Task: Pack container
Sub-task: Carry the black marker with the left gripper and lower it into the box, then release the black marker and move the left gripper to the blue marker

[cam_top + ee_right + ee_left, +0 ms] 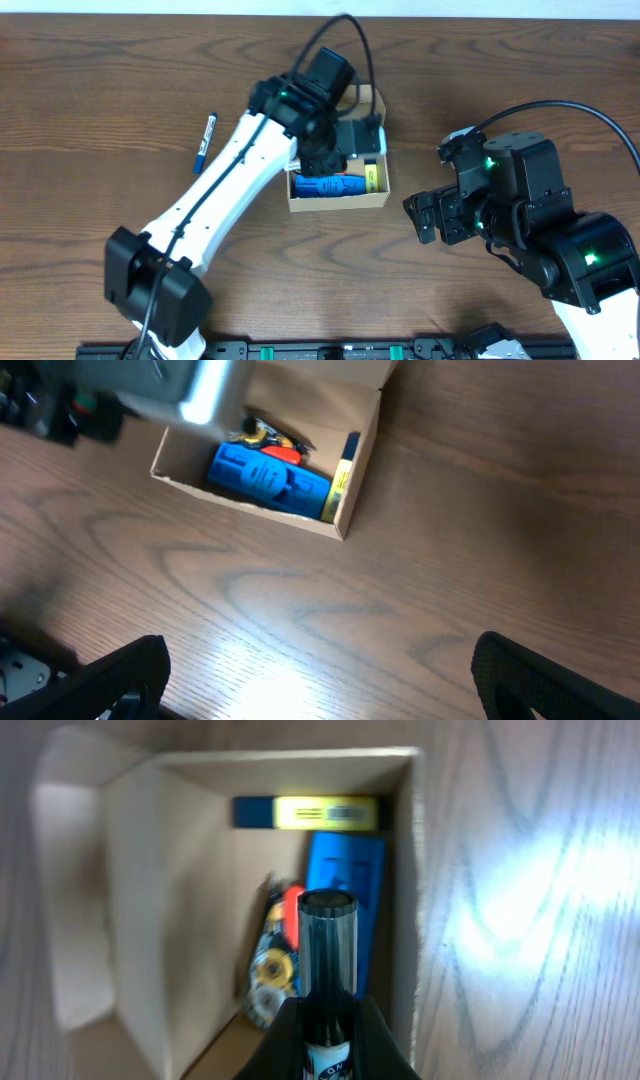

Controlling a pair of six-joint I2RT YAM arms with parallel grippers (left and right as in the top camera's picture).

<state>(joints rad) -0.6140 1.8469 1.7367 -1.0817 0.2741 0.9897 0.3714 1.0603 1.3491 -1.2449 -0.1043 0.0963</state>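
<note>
The surface was a dark wood-grain table. The container, an unmarked cardboard box with its flap open, sat at upper centre of the overhead frame. The left gripper hung above it, jaws clenched on a black-capped marker; its barrel print was cut off and unreadable. Inside lay a blue object, a yellow-labelled stick too blurred to read, and small red and yellow pieces, partly hidden. The right gripper stood lower right, jaws released. A pen lay upper left.

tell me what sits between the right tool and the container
Only bare wooden tabletop separates the right tool and the container, shown in the overhead and right wrist views.
</note>
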